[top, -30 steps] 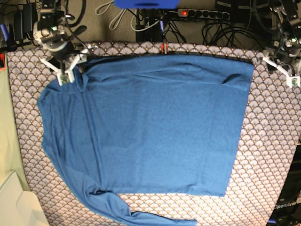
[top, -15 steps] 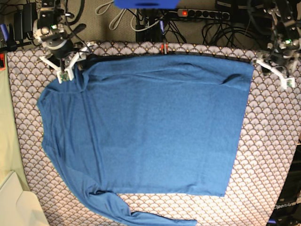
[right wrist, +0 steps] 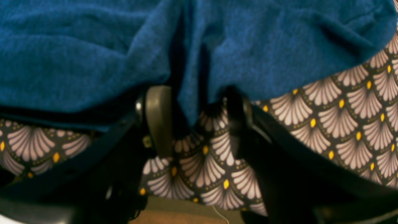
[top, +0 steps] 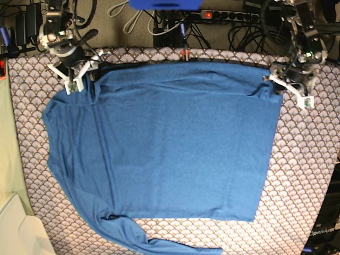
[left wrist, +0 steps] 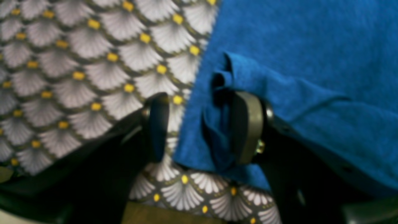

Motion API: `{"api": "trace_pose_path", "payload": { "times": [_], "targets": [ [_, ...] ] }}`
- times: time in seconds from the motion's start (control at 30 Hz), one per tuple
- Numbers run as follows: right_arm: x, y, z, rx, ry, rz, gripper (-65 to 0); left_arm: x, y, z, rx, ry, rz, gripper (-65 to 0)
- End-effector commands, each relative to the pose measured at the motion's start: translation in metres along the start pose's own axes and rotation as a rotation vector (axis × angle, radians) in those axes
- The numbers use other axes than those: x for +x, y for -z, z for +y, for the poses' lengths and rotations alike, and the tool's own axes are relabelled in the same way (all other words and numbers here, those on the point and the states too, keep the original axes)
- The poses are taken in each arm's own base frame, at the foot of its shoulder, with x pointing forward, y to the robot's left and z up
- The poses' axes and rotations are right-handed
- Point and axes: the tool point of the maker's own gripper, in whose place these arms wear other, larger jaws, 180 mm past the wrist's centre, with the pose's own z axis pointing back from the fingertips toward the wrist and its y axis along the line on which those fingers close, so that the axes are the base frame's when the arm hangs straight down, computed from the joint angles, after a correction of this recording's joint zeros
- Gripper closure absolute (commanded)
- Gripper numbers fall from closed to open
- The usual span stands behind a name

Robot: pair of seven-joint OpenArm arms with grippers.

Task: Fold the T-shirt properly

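Observation:
The blue T-shirt lies spread flat on the fan-patterned table cloth. One long sleeve trails along the bottom edge. My left gripper is at the shirt's top right corner. In the left wrist view it is open, with the bunched corner between its jaws, against one finger. My right gripper is at the top left shoulder. In the right wrist view it is open, with a hanging fold of the shirt's edge between its jaws.
Cables and a power strip lie behind the table's back edge. A beige surface borders the table at the lower left. The left wrist view shows the table edge just under the gripper.
My left gripper has moved left from off the shirt onto its top right corner, which now puckers slightly. My right gripper has stayed at the top left shoulder.

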Motion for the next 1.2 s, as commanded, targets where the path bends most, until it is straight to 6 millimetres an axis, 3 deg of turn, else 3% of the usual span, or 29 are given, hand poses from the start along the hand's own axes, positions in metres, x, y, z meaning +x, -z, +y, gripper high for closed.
{"api": "trace_pose_path", "payload": {
  "times": [0.0, 0.27, 0.53, 0.9, 1.0, 1.17],
  "targets": [
    [-0.008, -0.001, -0.001, -0.004, -0.011, 0.035, -28.9, 0.009, -0.003, 0.005, 0.011, 0.009, -0.031, -31.2],
    [-0.008, -0.001, -0.001, -0.004, -0.013, 0.034, -28.9, -0.009, -0.008, 0.014, 0.026, 0.026, 0.011, -31.2],
    [-0.003, 0.000, -0.002, -0.006, -0.014, 0.026, -28.9, -0.035, 0.003, 0.013, 0.016, -0.013, 0.082, -31.2],
    [-0.003, 0.000, -0.002, -0.006, -0.014, 0.025, -28.6, -0.052, 0.003, 0.014, 0.013, -0.026, 0.122, -30.5],
    [-0.003, 0.000, -0.002, -0.004, -0.015, 0.026, -25.6, -0.057, 0.005, 0.002, -0.016, 0.001, 0.139, -23.7],
    [-0.004, 0.001, -0.002, -0.004, -0.014, 0.029, -15.6, -0.061, 0.009, -0.018, -0.062, 0.052, 0.157, -4.1]
  ]
}}
